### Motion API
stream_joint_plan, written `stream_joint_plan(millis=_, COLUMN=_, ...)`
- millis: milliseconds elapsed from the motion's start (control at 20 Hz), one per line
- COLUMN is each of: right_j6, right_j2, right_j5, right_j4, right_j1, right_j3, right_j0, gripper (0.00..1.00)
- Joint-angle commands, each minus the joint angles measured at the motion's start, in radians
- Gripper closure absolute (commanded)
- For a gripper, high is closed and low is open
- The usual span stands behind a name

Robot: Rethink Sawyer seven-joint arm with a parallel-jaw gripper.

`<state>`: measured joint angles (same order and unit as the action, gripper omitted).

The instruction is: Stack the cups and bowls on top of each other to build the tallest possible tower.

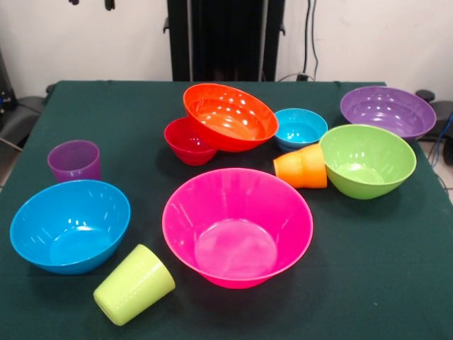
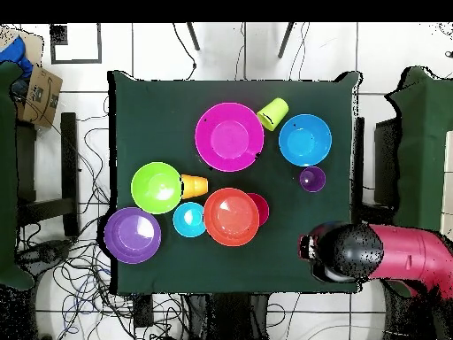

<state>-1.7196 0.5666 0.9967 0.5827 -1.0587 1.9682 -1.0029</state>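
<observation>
While the orange bowl (image 1: 230,117) leans on the small red bowl (image 1: 189,142), the gripper (image 2: 310,251) is open and empty.

From my end the dark green table (image 1: 396,283) holds big bowls in pink (image 1: 237,227), orange (image 1: 230,117), blue (image 1: 69,225), lime (image 1: 367,160) and purple (image 1: 387,111), small red (image 1: 187,142) and light blue (image 1: 300,128) ones, plus lime (image 1: 134,284), orange (image 1: 301,167) and see-through purple (image 1: 74,161) cups

White wall (image 1: 85,35) at twelve o'clock behind the dark green table (image 1: 382,283); white tiled floor (image 2: 221,49), tangled cables (image 2: 84,266) at eight o'clock, cardboard box (image 2: 37,96) at ten.
</observation>
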Motion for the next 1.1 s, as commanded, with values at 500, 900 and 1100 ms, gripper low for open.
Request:
stream_joint_plan(millis=500, right_j6=0.278, right_j2=0.099, right_j5=0.029, right_j4=0.122, right_j1=0.285, right_j3=-0.131, right_j0=0.058, gripper=0.00)
stream_joint_plan(millis=900, right_j6=0.311, right_j2=0.102, right_j5=0.054, right_j4=0.169, right_j1=0.407, right_j3=-0.217, right_j0=0.104, gripper=0.00)
stream_joint_plan(millis=1100, right_j6=0.419, right_j2=0.116, right_j5=0.092, right_j4=0.228, right_j1=0.438, right_j3=-0.238, right_j0=0.112, gripper=0.00)
